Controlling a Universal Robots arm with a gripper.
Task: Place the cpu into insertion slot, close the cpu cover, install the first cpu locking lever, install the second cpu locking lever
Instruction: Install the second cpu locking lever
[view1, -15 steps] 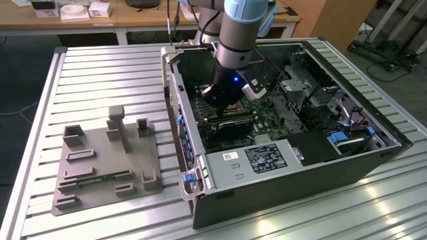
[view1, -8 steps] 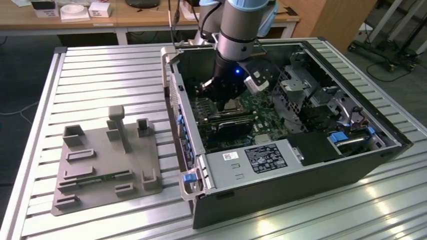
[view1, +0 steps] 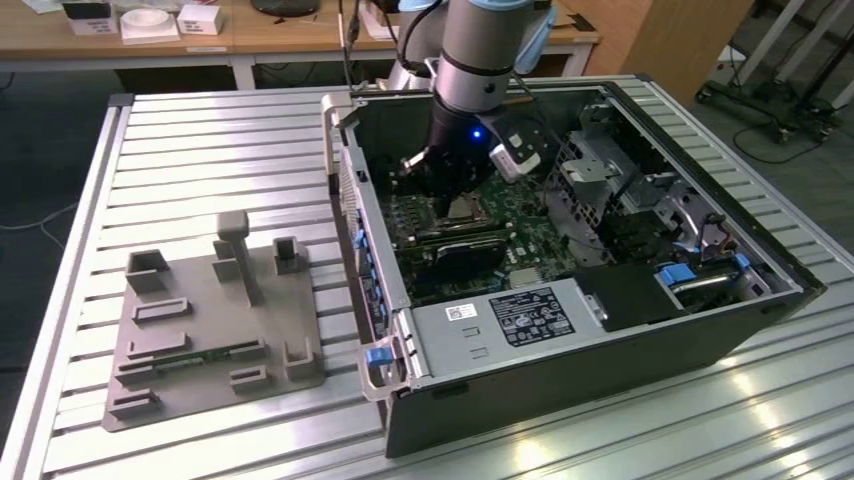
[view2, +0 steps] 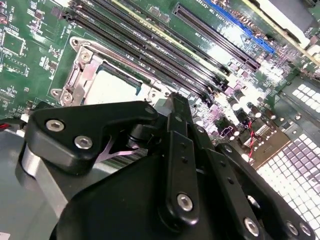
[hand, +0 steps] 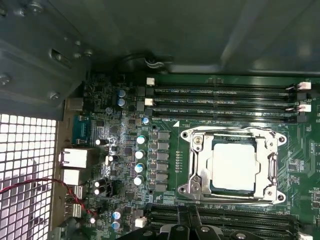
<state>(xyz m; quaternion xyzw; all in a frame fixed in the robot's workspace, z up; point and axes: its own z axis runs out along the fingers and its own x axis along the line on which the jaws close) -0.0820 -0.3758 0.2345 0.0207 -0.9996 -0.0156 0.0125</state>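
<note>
One gripper (view2: 175, 107), black linkages close in second wrist view; it is fully shut with nothing held. Just beyond: one cpu (hand: 234, 167), pale square top, seated in insertion slot (hand: 200, 176); cpu cover (hand: 272, 165) lies flat around it as silver frame. Four long memory slots (hand: 220, 105) beside socket, more at other side partly cut off by gripper. Exterior view: arm (view1: 478, 60) reaches into open computer case (view1: 561, 400) on slatted table (view1: 200, 150); one grey fixture plate (view1: 214, 330) toward exterior view's left.
</note>
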